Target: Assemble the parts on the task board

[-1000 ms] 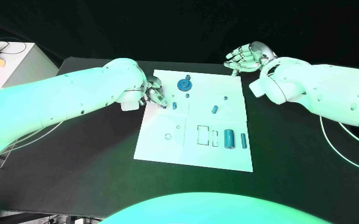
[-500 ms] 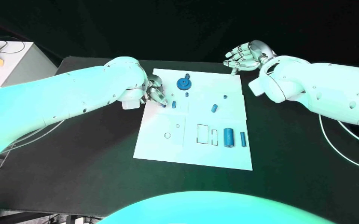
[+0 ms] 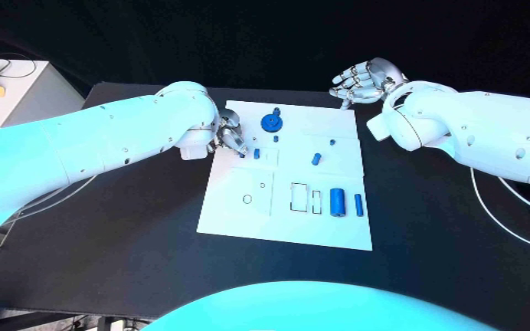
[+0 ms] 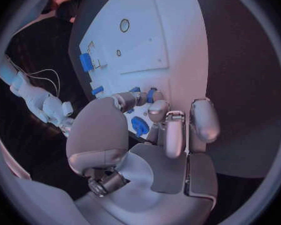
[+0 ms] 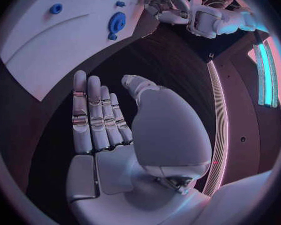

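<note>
The white task board (image 3: 237, 216) lies mid-table. On it are a blue gear (image 3: 270, 122), a short blue cylinder (image 3: 317, 159), and near the front a thick blue cylinder (image 3: 337, 201) beside a slim one (image 3: 358, 205). My left hand (image 3: 229, 136) sits at the board's left edge. Its thumb and a fingertip (image 4: 158, 109) pinch a small blue peg (image 4: 151, 95) that stands on the board (image 4: 147, 30); the peg (image 3: 257, 153) is between the fingertips. My right hand (image 3: 360, 80) hovers past the board's far right corner, fingers straight and apart from the thumb (image 5: 97, 116), holding nothing.
A pale box (image 3: 27, 93) stands at the table's far left. The board (image 5: 40, 45) carries outlined rectangular slots (image 3: 300, 197) and a small ring mark (image 3: 247, 198) near its front. The right wrist view also shows the gear (image 5: 117, 22) and my left hand (image 5: 178, 7).
</note>
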Available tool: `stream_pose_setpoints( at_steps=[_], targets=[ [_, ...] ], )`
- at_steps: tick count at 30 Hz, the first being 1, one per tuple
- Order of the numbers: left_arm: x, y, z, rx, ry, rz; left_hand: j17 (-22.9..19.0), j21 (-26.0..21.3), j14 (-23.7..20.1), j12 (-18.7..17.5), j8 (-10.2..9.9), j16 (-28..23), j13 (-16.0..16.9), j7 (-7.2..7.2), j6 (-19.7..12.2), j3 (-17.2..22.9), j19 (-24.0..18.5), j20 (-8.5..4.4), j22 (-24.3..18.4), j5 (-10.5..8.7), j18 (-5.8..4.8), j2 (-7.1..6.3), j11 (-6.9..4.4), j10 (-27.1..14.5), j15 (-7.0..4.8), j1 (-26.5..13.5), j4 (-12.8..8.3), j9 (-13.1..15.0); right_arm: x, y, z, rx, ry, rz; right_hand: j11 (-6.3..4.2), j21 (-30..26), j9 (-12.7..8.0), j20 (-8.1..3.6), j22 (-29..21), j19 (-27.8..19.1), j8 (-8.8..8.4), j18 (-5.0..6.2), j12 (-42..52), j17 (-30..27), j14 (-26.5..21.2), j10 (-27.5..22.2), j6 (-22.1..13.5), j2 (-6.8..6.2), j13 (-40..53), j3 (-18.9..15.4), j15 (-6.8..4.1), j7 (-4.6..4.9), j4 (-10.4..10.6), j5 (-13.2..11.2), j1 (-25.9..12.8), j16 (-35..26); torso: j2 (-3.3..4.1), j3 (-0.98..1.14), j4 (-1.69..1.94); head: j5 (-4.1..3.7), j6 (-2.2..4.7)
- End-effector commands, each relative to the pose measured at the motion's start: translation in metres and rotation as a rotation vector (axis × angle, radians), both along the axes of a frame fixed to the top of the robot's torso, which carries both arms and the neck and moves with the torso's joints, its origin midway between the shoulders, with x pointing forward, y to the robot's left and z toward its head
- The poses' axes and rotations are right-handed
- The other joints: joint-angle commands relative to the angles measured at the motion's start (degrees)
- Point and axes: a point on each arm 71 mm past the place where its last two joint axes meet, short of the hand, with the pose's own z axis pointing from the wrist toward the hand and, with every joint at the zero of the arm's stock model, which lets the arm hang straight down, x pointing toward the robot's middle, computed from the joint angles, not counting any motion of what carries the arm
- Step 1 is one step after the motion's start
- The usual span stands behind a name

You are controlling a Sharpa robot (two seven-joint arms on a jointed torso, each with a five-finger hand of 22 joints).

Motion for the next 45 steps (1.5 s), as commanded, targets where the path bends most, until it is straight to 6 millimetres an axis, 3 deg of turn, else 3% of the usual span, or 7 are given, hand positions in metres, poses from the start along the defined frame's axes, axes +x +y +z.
stream_pose_setpoints(
  at_steps=[1,7,11,18,30,35,45],
  targets=[
    [-0.005,-0.002,-0.008,0.011,0.042,-0.026,15.1,0.1,6.0,0.2,-0.2,0.2,-0.1,-2.02,2.0,6.9,0.5,0.01,0.0,-0.09,-1.06,0.30,-0.21,0.7,-0.56,-0.9,-8.2,3.1,-0.001,0.001,0.000,-0.002,0.001,0.017,0.12,-0.2,-0.1,-0.01,-0.1,0.3,0.38,0.59,0.3,-0.1,-0.1,0.4,-0.1,0.43,-0.1,0.3,-0.07,1.49,0.0,0.2,0.0,-0.2,-0.04,-0.03,0.04,-0.07,-0.09],
    [-0.005,-0.001,-0.009,0.011,0.041,-0.023,15.1,-0.1,6.0,0.0,-0.7,0.2,-0.2,-2.46,2.1,2.7,0.5,-0.21,0.0,-0.60,-1.07,-0.60,-0.48,0.9,-0.78,-2.5,-7.0,2.8,-0.001,0.002,0.000,-0.001,0.001,0.018,0.13,-0.4,-0.1,-0.01,-0.6,0.5,0.44,0.57,0.3,-0.3,-0.1,0.5,-0.1,0.46,-0.5,0.4,-0.06,1.50,-0.1,0.3,-0.1,-0.1,-0.01,-0.04,0.03,-0.01,-0.09],
    [-0.004,0.000,-0.009,0.010,0.039,-0.017,15.0,-0.3,6.0,-0.1,-1.1,0.2,-0.2,-2.81,2.9,-3.1,0.6,-0.45,-0.1,-0.99,-1.08,-1.29,-0.76,0.6,-0.97,-4.0,-4.3,2.5,-0.001,0.001,0.000,-0.001,0.001,0.018,0.13,-0.4,-0.1,-0.01,-0.6,0.5,0.44,0.57,0.3,-0.3,-0.1,0.5,-0.1,0.46,-0.5,0.4,-0.06,1.50,-0.1,0.3,-0.1,-0.1,0.01,-0.04,-0.02,0.02,-0.03],
    [-0.003,0.002,-0.009,0.009,0.034,-0.008,15.0,-0.5,5.9,-0.1,-1.3,0.2,-0.2,-2.77,3.4,-10.1,0.7,-0.47,-0.1,-1.28,-1.10,-1.53,-0.68,0.4,-1.02,-4.9,-0.7,2.4,-0.001,0.001,0.000,-0.001,0.001,0.018,0.13,-0.4,-0.1,-0.01,-0.6,0.5,0.44,0.57,0.3,-0.3,-0.1,0.5,-0.1,0.46,-0.5,0.4,-0.06,1.50,-0.1,0.3,-0.1,-0.1,0.00,-0.03,-0.02,0.03,-0.06],
    [-0.001,0.006,-0.008,0.004,0.014,0.009,14.8,-0.6,5.9,-0.2,-1.4,0.1,-0.2,-2.70,3.5,-14.8,0.7,-0.47,-0.1,-1.50,-1.10,-1.25,-0.63,0.2,-0.99,-4.4,1.5,2.4,-0.001,0.001,0.000,-0.001,0.001,0.017,0.15,-0.5,-0.2,0.00,-0.7,0.5,0.43,0.56,0.3,-0.4,-0.1,0.5,-0.1,0.45,-0.5,0.4,-0.03,1.53,-0.1,0.3,-0.2,-0.2,0.03,-0.04,-0.03,0.02,-0.03],
    [0.000,0.009,-0.008,0.004,0.007,0.018,14.8,-0.6,5.9,-0.1,-1.4,0.1,-0.1,-2.65,3.5,-19.4,0.8,-0.45,-0.1,-1.90,-1.11,-1.26,-0.59,0.2,-0.96,-3.9,4.1,2.5,-0.001,0.001,0.000,-0.001,0.001,0.018,0.15,-0.5,-0.2,0.00,-0.7,0.5,0.43,0.56,0.3,-0.4,-0.1,0.5,-0.1,0.45,-0.5,0.4,-0.03,1.53,-0.1,0.3,-0.2,-0.2,0.01,-0.04,-0.01,-0.03,0.01],
    [-0.005,0.016,-0.005,-0.017,-0.013,0.027,14.3,-0.9,5.7,-0.3,-1.5,-0.1,-0.6,-2.62,3.3,-21.7,0.5,-0.43,-0.6,-2.67,-1.00,-1.54,-0.55,-0.2,-0.93,-3.2,5.6,2.5,-0.002,0.001,-0.001,-0.001,0.002,0.018,0.15,-0.5,-0.2,0.00,-0.7,0.5,0.43,0.56,0.3,-0.4,-0.1,0.5,-0.1,0.45,-0.5,0.4,-0.03,1.53,-0.1,0.3,-0.2,-0.2,0.05,-0.05,-0.10,-0.23,0.25]
  ],
)
